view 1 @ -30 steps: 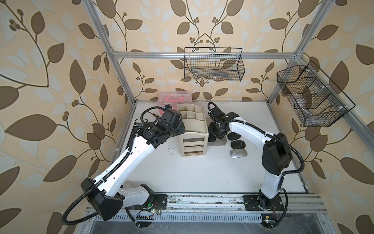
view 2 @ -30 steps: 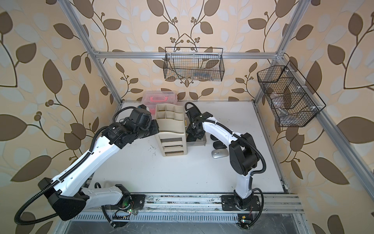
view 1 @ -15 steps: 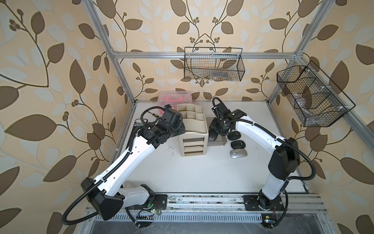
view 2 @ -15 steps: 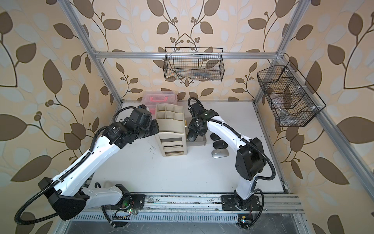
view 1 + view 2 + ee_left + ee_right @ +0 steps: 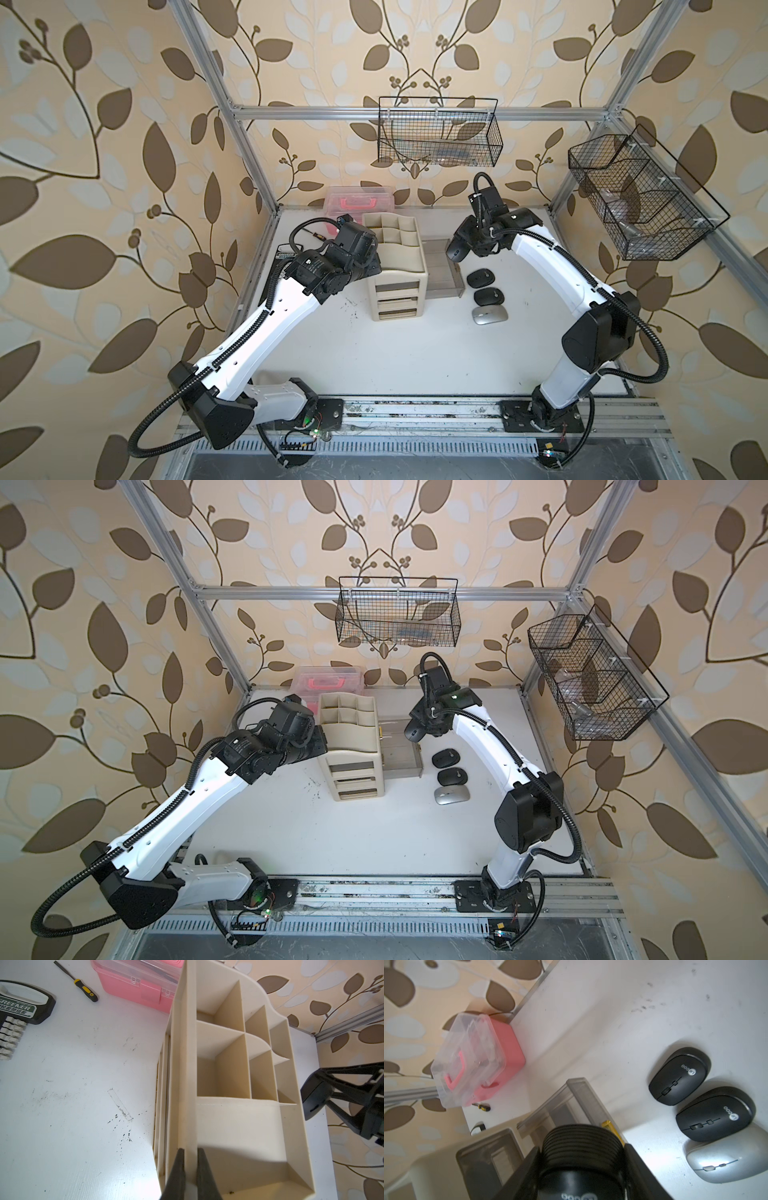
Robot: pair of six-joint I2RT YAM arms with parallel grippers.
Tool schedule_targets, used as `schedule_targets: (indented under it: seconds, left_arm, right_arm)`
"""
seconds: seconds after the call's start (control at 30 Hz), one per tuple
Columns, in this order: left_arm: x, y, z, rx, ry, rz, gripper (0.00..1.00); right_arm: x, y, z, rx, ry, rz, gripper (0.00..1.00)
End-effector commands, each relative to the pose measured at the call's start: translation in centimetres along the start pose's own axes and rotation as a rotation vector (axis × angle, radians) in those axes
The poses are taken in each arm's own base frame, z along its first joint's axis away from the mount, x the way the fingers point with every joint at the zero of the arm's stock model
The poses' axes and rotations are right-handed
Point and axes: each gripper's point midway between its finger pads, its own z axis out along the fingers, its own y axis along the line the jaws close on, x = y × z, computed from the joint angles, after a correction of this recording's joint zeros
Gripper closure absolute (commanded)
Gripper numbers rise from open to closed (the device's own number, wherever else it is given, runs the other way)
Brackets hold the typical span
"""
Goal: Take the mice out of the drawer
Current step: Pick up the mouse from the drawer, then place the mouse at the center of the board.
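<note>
**Top views.** The right claw [image 5: 456,250] is seen raised over the far corner of the smoky translucent drawer [image 5: 444,293]. The lifted mouse [image 5: 453,255], matte black, is clamped in it, clear of the white counter [image 5: 374,353]. Three flat oval mice are laid in a row just beside the drawer: the far black mouse [image 5: 481,277], the near black mouse [image 5: 489,296] and the silver-grey mouse [image 5: 490,314]. The drawer's contents cannot be made out. The tip of the left arm [image 5: 199,796] is hidden under its wrist, against the beige plastic organiser [image 5: 353,737].

**Left wrist.** The left claw [image 5: 190,1167] is shut tight on the organiser's smooth outer wall, with a dark tapered finger [image 5: 178,1176] on each side. A socket set [image 5: 20,1009] is cut off by the frame edge. A screwdriver [image 5: 83,986] and a pink box [image 5: 135,982] with a clear lid are noted.

**Right wrist.** The lifted mouse fills the lower frame, ridged along its edge, its logo cut off. The jaws are held part-way apart against its flanks. Contact between the three mice on the counter cannot be confirmed.
</note>
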Motion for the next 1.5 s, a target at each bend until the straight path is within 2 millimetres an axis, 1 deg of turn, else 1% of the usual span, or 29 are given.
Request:
schedule_targets:
  seconds: [0.0,0.13,0.23,0.4,0.57,0.67,0.77,0.93,1.0,1.07,1.17,1.23,1.27,1.33,1.4,1.43,1.47]
  left_arm:
    - [-1.7,0.4,-1.4,-0.015,-0.084,-0.016,1.0]
    - [-1.6,-0.1,-2.0,0.029,-0.08,-0.025,1.0]
    - [-1.3,0.0,-2.1,0.034,-0.073,-0.028,1.0]
    - [-1.1,-0.1,-2.3,0.058,-0.067,-0.036,1.0]
    - [-0.7,-0.5,-2.3,0.08,-0.05,-0.043,1.0]
    - [-0.4,-0.9,-2.2,0.108,-0.036,-0.05,1.0]
    - [-0.4,-1.0,-2.3,0.12,-0.041,-0.053,1.0]
    - [-0.5,-1.2,-2.3,0.127,-0.041,-0.052,1.0]
    - [-0.4,-1.2,-2.2,0.126,-0.039,-0.051,1.0]
    - [-0.4,-1.2,-2.1,0.125,-0.038,-0.049,1.0]
    - [-0.6,-1.3,-2.2,0.126,-0.041,-0.049,1.0]
    - [-0.6,-1.6,-2.3,0.14,-0.039,-0.047,1.0]
    - [-0.6,-1.7,-2.4,0.147,-0.04,-0.045,1.0]
    - [-0.6,-1.7,-2.4,0.149,-0.042,-0.045,1.0]
    - [-0.5,-1.6,-2.4,0.145,-0.04,-0.037,1.0]
    - [-0.5,-1.5,-2.4,0.145,-0.04,-0.031,1.0]
    - [-0.4,-1.4,-2.4,0.143,-0.038,-0.024,1.0]
  right_arm:
    - [-2.0,-0.8,1.0,0.017,-0.018,0.083,0.44]
    - [-3.7,-3.2,4.0,0.089,-0.045,0.185,0.43]
    - [-4.2,-4.6,6.6,0.127,-0.042,0.273,0.43]
    - [-4.4,-6.8,10.9,0.201,-0.046,0.398,0.43]
    - [-3.8,-9.2,14.8,0.282,-0.026,0.463,0.43]
    - [-4.0,-10.5,15.6,0.341,-0.041,0.454,0.43]
    - [-3.8,-11.4,16.7,0.363,-0.029,0.462,0.43]
    - [-3.7,-13.0,17.4,0.41,-0.023,0.475,0.41]
    - [-3.7,-13.3,17.7,0.412,-0.023,0.478,0.39]
    - [-3.9,-13.2,17.7,0.412,-0.027,0.474,0.35]
    - [-4.7,-12.2,17.3,0.392,-0.031,0.46,0.29]
    - [-5.6,-11.1,16.4,0.371,-0.043,0.434,0.24]
    - [-6.1,-10.5,15.7,0.361,-0.049,0.411,0.21]
    - [-6.6,-9.5,14.1,0.342,-0.056,0.357,0.19]
    - [-6.7,-8.8,12.4,0.307,-0.068,0.306,0.19]
    - [-6.8,-7.9,11.4,0.261,-0.074,0.266,0.19]
    - [-6.4,-7.6,10.6,0.243,-0.071,0.224,0.19]
